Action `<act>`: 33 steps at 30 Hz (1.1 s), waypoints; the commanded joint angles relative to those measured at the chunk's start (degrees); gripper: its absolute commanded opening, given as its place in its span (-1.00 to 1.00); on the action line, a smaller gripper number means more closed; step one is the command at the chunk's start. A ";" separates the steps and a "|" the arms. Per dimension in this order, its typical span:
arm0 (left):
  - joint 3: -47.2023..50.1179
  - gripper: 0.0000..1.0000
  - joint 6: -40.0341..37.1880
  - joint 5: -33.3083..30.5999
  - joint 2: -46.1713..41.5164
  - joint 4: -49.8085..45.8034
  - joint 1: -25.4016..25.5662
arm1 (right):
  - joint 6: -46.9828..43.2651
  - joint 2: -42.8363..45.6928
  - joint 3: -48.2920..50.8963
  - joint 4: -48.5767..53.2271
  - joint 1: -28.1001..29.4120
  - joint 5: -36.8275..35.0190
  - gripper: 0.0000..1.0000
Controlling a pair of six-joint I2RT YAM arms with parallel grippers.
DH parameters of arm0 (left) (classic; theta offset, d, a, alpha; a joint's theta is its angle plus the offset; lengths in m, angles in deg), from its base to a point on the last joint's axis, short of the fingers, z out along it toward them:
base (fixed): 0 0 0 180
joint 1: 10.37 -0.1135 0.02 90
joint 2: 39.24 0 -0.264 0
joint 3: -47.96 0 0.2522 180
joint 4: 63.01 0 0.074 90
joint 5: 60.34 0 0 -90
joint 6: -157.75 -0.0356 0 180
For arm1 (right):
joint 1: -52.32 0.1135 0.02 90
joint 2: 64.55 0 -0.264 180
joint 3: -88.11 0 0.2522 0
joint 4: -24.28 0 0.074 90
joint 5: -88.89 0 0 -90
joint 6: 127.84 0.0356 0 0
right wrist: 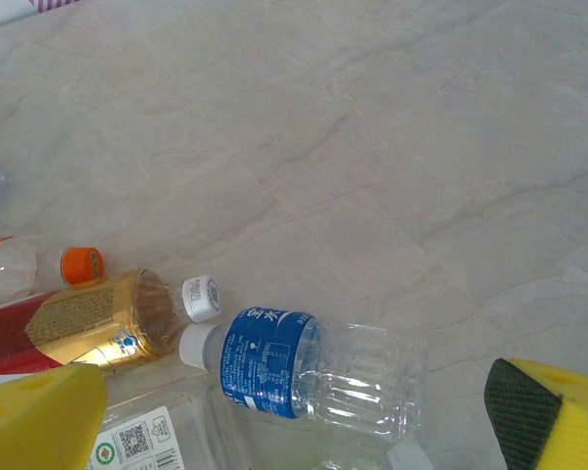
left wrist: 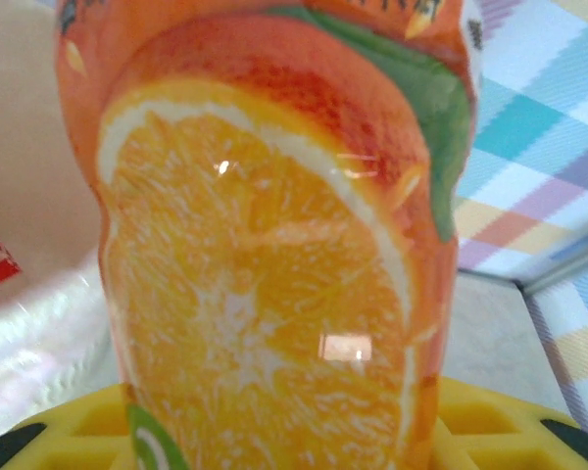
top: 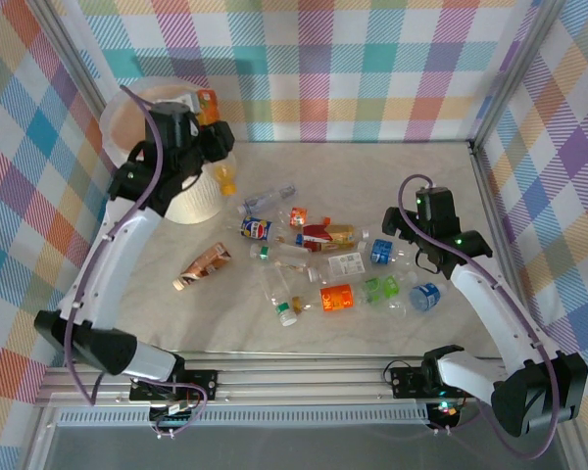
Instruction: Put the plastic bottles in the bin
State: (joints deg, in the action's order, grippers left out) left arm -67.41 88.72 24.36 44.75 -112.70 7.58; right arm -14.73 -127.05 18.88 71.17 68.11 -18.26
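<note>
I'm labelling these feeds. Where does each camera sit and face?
Top external: above, behind the bases, looking down on table, bin, left gripper, right gripper.
Left wrist: on the left arm, facing the orange bottle clamped between its yellow fingers.
Right wrist: on the right arm, looking down at the blue-labelled bottle; yellow fingers at corners.
Shared: top and right wrist show that bottle.

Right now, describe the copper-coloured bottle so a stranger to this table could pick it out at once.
Start at the big whitish bin at the far left of the table, then come toward the near edge. The copper-coloured bottle lies on its side there, alone, left of the main scatter of plastic bottles. It is the only metallic one; its neighbours are mostly clear with coloured labels.
</note>
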 commanded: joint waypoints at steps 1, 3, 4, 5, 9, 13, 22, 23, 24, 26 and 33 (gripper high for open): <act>-6.80 -0.09 -2.20 3.09 3.45 -2.60 -4.05 | -0.21 0.63 -1.14 1.13 0.38 -0.38 0.99; -9.62 -0.10 -2.38 3.62 5.63 -2.15 -6.59 | -0.10 0.49 -1.07 1.07 0.38 -0.07 0.99; -10.30 -0.12 -3.06 3.94 6.45 -0.68 -7.65 | -0.11 0.45 -1.05 1.03 0.38 0.08 0.99; -10.62 -0.14 -4.16 4.15 7.10 1.59 -8.62 | -0.10 0.36 -0.99 0.89 0.38 0.26 0.99; -13.87 -0.16 -7.04 3.23 10.68 6.44 -12.16 | -0.16 0.10 -1.15 0.93 0.32 0.92 0.99; -18.41 -0.17 -9.89 2.70 15.07 9.69 -15.80 | -0.04 -0.15 -1.57 1.08 0.35 1.32 0.99; -22.68 -0.16 -21.89 1.87 23.07 16.25 -18.47 | 0.34 -2.31 -3.24 1.25 0.38 1.85 0.99; -22.70 -0.13 -23.48 2.59 23.93 16.87 -18.57 | 0.51 -2.57 -3.33 1.24 0.37 1.94 0.99; -22.68 -0.11 -24.57 3.21 24.60 17.20 -18.64 | 0.62 -2.78 -3.36 1.24 0.34 2.02 0.99; -22.59 -0.06 -27.65 4.89 25.89 17.53 -18.65 | 0.84 -3.24 -3.34 1.24 0.38 2.13 0.99; -19.39 0.03 -33.89 7.21 27.38 17.63 -19.07 | 1.45 -4.18 -3.25 1.90 0.42 1.42 0.99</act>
State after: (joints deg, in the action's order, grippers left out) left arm -87.78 59.41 29.74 72.77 -98.29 -10.36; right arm -14.40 -130.61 17.00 72.37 68.11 -16.92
